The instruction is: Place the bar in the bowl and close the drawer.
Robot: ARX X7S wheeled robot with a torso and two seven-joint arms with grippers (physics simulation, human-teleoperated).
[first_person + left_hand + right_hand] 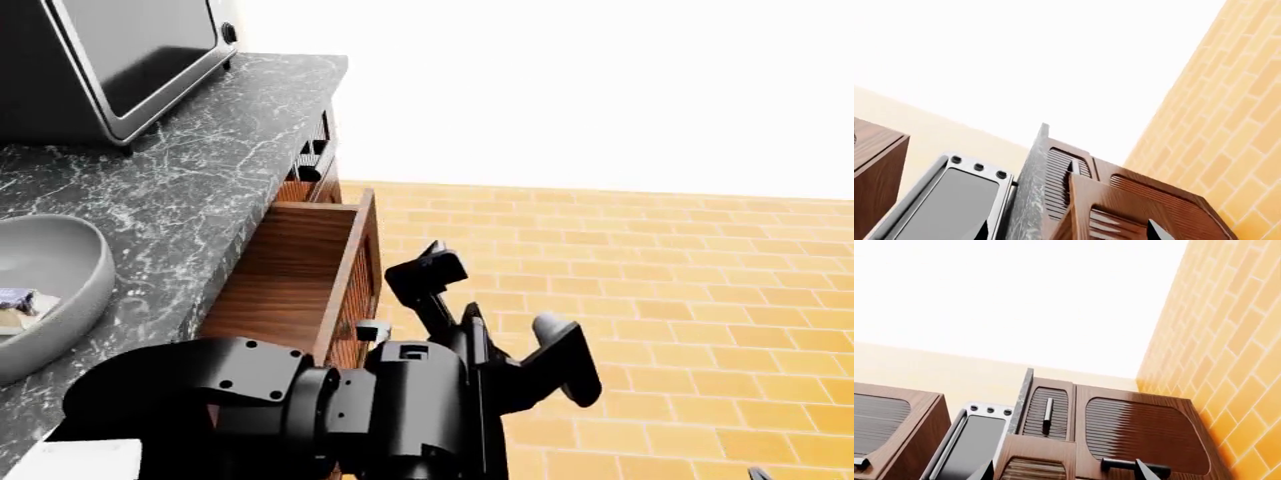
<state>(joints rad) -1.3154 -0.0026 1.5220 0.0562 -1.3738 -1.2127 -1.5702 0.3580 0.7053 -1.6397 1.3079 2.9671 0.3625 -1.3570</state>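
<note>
The left claw is hanging with jaws spread wide just beside the open drawer, probably lining up to push it shut, since the bar is already lying in the bowl.

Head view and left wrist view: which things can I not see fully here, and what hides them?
- Head view: the bowl is cut off by the picture's left edge.
- Head view: the bar in it shows only one end at that edge.
- Head view: the near end of the open drawer is behind the robot's black arm.
- Left wrist view: the fingers are cut off by the edge, so open or shut is unclear.
</note>
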